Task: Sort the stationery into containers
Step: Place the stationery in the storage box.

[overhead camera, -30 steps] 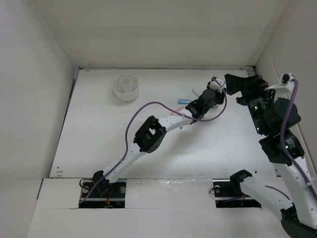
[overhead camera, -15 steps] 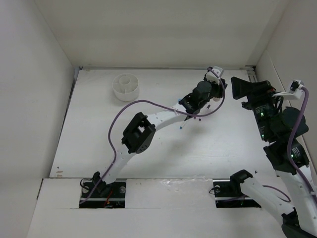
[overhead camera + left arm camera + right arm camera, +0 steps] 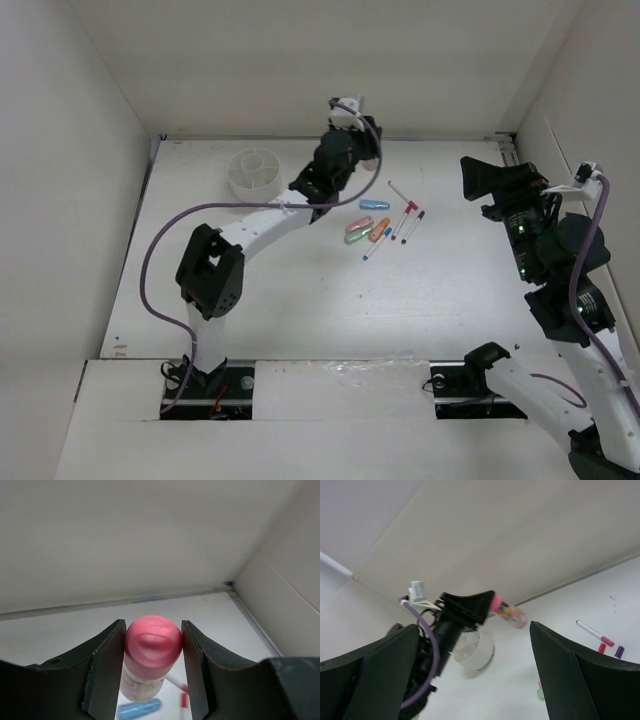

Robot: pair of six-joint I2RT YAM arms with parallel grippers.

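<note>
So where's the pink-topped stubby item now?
The stubby item is gripped in the left claw, up near the back wall, between the white bowl and the loose pens in the top view.

Pink-topped stubby item (image 3: pixel 152 652) between jaws

You have the bowl (image 3: pixel 255 175) on the table (image 3: pixel 250 300) at the back left. To its right, near the middle, the capsules (image 3: pixel 358 230) and pens (image 3: pixel 408 218) lie in one loose cluster, capsules mostly on its left, pens mostly on its right. Your left gripper (image 3: pixel 152 627) hangs above the table between bowl and cluster, close to the back wall (image 3: pixel 300 70), with the stub (image 3: pixel 509 614) between its fingers, and your right gripper (image 3: pixel 472 178) sits right of the cluster, well apart, by the right wall (image 3: pixel 600 90).
</note>
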